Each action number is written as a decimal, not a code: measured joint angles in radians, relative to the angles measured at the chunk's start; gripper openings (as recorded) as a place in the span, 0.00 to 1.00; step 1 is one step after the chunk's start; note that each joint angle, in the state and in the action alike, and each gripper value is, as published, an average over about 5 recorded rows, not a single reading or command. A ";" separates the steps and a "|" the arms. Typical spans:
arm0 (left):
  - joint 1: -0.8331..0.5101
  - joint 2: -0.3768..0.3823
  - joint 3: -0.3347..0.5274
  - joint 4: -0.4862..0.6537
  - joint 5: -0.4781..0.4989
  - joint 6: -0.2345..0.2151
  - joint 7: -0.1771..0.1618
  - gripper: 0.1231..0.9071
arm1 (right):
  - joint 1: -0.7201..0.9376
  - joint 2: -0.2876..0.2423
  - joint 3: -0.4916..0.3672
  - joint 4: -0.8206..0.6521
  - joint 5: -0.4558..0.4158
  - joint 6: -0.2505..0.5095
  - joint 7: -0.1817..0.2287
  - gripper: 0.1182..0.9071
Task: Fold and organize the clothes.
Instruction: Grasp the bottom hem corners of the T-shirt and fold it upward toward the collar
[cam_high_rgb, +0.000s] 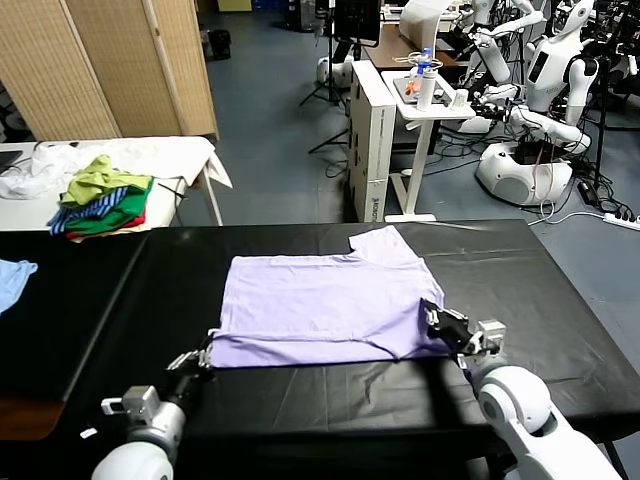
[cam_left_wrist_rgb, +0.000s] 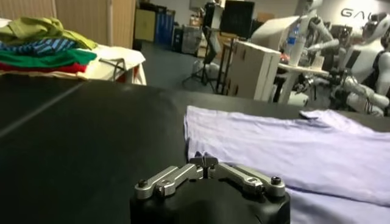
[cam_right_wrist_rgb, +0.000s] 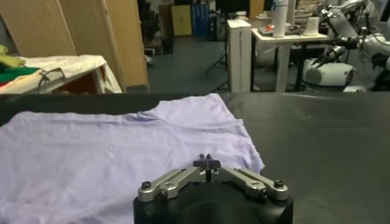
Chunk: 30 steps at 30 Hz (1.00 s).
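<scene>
The left gripper (cam_high_rgb: 203, 357) was closed, and it seemed to pinch the near left corner of the T-shirt (cam_high_rgb: 325, 300), at about 7 o'clock of the garment in the head view. In the left wrist view its fingertips (cam_left_wrist_rgb: 205, 161) met tightly at the cloth edge, so I judged that it held only a thin fold of fabric. The right gripper (cam_high_rgb: 437, 318) was also closed, at about 4 o'clock of the shirt, on the near right edge below the sleeve (cam_high_rgb: 385, 243). In the right wrist view the fingertips (cam_right_wrist_rgb: 207, 162) were pressed together over the lavender cloth; whether cloth was really between them I could not tell for sure.

The shirt lay flat on the black table (cam_high_rgb: 520, 260), near its middle, with the near hem already doubled over into a narrow band. To do this fold well, I think both grippers should rise together and stay level, so the edge remains straight, then travel toward 12 o'clock at the same speed. The fabric looked thin and soft, so a small pinch could slip; a slow lift would be safer.

The pile of green and striped clothes (cam_high_rgb: 102, 197) sat on the white table (cam_high_rgb: 180, 155) at 10 o'clock, well apart.
</scene>
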 joint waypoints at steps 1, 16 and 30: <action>0.000 0.000 0.000 0.002 0.001 0.000 0.000 0.03 | 0.002 0.001 -0.001 -0.003 0.000 0.000 0.001 0.03; 0.010 -0.025 -0.011 -0.014 0.005 0.013 0.009 0.28 | -0.081 -0.039 0.085 0.113 0.029 -0.092 -0.078 0.58; 0.098 -0.056 -0.023 -0.078 0.001 0.024 0.017 1.00 | -0.369 -0.076 0.299 0.241 0.023 -0.061 -0.139 1.00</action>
